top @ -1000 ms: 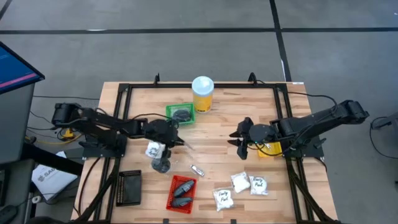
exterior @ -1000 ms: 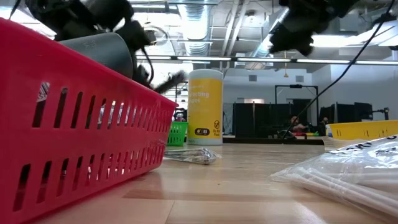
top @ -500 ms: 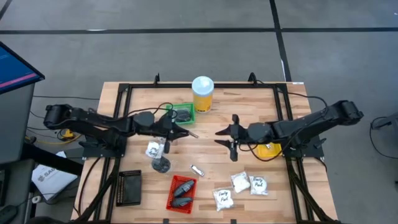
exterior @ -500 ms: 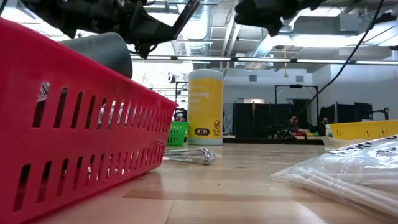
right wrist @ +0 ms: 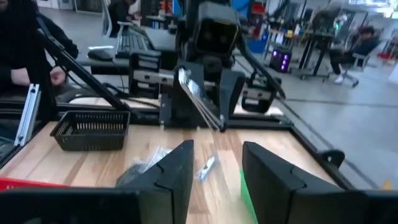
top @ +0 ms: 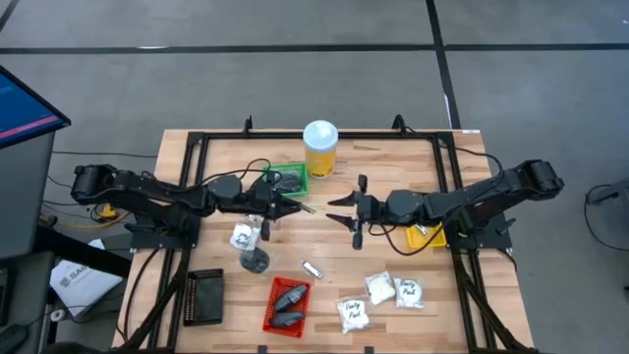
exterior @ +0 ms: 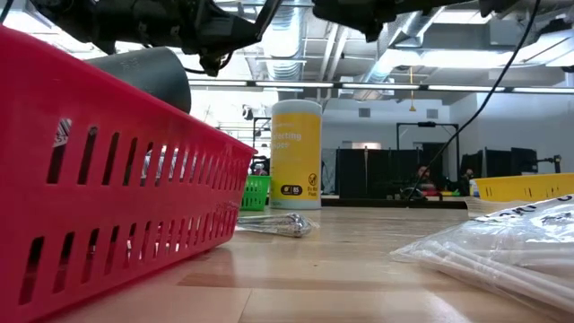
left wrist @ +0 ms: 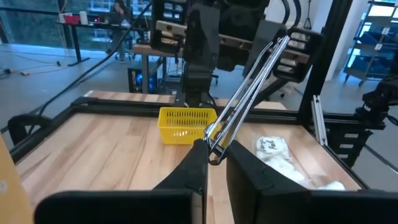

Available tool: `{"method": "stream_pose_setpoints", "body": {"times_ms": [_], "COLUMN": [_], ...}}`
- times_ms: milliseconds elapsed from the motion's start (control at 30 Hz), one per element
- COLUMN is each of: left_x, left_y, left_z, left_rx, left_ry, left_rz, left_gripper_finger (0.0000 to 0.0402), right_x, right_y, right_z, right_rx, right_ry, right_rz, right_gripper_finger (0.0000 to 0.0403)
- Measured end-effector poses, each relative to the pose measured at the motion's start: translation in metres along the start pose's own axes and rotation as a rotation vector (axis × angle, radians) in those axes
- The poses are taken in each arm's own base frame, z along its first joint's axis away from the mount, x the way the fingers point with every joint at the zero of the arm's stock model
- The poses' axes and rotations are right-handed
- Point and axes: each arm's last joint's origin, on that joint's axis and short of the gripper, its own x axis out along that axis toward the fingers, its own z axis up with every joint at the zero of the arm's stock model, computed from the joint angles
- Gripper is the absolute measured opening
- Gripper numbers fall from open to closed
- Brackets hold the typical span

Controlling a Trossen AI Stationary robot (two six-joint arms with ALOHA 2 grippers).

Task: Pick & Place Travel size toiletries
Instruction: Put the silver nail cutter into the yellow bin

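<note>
left claw sits just left of frame centre in the high view, clamped on a thin silvery pronged tool. the tool sticks out past the fingertips with its long axis running toward frame right, its free end aimed at the right claw. the right claw hangs just right of centre, jaws parted halfway and holding nothing, mouth facing the tool tip across a small gap. we read this as a handover lined up along the tool's axis, with the right claw the nearer free one. the green tray lies just above the left claw. white sachets rest on the bench at lower right.
</note>
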Motion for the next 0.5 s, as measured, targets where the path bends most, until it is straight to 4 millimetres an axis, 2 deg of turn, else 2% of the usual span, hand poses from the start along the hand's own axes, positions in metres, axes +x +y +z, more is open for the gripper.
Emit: {"method": "stream_pose_setpoints", "body": {"times_ms": [167,500], "left_x": [0.0,-0.001], "left_y": [0.0,-0.001], "left_z": [0.004,0.011], "left_rx": [0.001,0.002], "left_ry": [-0.038,-0.117], "left_rz": [-0.003,-0.008], "left_gripper_finger": [0.0023,0.0023], "right_x": [0.0,-0.001], "right_y": [-0.002,-0.003], "right_z": [0.006,0.014], "right_rx": [0.01,-0.031], "right_ry": [-0.059,-0.141], "right_rz": [-0.009,-0.021], "right_gripper_finger": [0.0141,0.0197]}}
